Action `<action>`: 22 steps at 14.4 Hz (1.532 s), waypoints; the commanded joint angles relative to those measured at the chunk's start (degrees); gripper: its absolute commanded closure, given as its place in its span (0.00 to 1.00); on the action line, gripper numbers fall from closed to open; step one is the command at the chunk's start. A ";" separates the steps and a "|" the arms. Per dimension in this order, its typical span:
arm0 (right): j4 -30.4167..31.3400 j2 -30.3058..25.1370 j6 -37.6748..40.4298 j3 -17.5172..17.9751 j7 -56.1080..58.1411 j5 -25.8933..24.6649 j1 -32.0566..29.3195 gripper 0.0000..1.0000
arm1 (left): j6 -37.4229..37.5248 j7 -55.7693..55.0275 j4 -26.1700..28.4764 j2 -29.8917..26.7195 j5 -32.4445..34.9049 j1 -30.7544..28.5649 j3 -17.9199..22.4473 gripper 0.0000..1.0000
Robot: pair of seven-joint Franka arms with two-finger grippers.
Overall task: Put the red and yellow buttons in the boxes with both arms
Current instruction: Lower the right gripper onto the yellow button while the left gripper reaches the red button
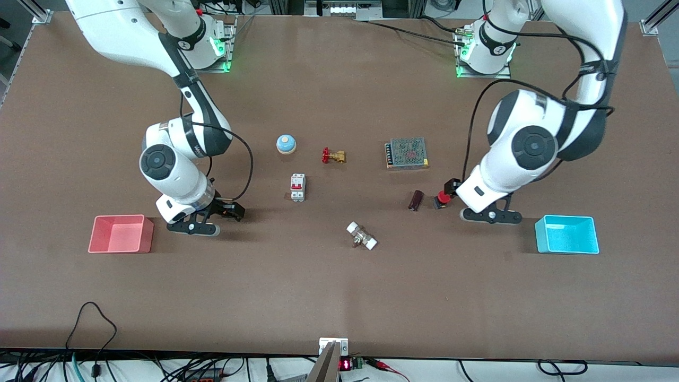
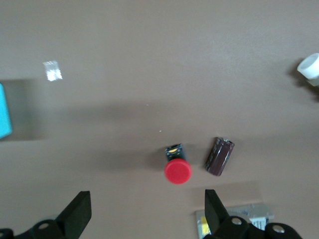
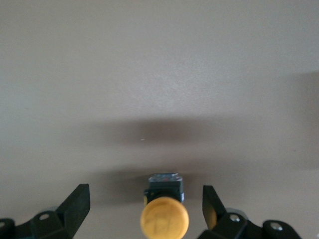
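The red button point(image 1: 442, 198) lies on the table, cap on its side, next to my left gripper point(image 1: 451, 187). In the left wrist view the red button point(image 2: 177, 171) lies just ahead of the open, empty left gripper point(image 2: 145, 209), toward one finger. The orange-yellow button point(image 3: 164, 216) lies below the open fingers of my right gripper point(image 3: 143, 204), untouched. In the front view the right gripper point(image 1: 229, 209) sits low over the table beside the pink-red box point(image 1: 144, 233) and hides that button. The cyan box point(image 1: 565, 217) stands at the left arm's end, its edge point(image 2: 4, 112) showing in the left wrist view.
A dark cylinder point(image 1: 416, 200) lies beside the red button. A metal power supply point(image 1: 407, 153), a red-handled brass valve point(image 1: 333, 156), a blue-and-white bell point(image 1: 286, 144), a white breaker point(image 1: 297, 187) and a white-ended fitting point(image 1: 362, 236) lie mid-table.
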State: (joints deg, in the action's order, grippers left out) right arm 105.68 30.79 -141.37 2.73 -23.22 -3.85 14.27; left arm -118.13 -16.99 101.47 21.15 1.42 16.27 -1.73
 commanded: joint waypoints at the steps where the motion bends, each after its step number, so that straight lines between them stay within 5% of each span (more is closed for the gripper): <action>1: 1.37 0.06 -1.54 -0.09 -0.78 -3.35 0.14 0.00 | -7.18 -7.06 6.97 -1.91 -1.07 1.39 0.50 0.00; 6: 1.46 0.67 -1.63 -0.09 -0.60 -3.36 0.23 0.00 | -28.94 -11.03 20.67 -1.03 -1.07 1.57 0.50 0.00; 12: 2.07 1.47 -1.63 0.00 0.72 -3.36 0.23 0.00 | -38.05 -16.14 21.58 5.47 -1.07 2.80 0.33 0.01; 17: 2.60 1.38 -1.54 0.00 0.81 -3.36 0.23 0.03 | -38.23 -16.23 20.88 6.71 -1.07 2.54 0.33 0.22; 22: 2.69 1.38 -1.46 0.00 1.42 -3.36 0.23 0.33 | -38.23 -17.73 19.82 7.32 -1.07 3.24 0.33 0.56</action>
State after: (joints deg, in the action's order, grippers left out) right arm 107.43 32.69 -142.17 2.71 -22.39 -6.11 14.39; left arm -156.10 -34.40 122.61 27.34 1.42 18.72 -1.64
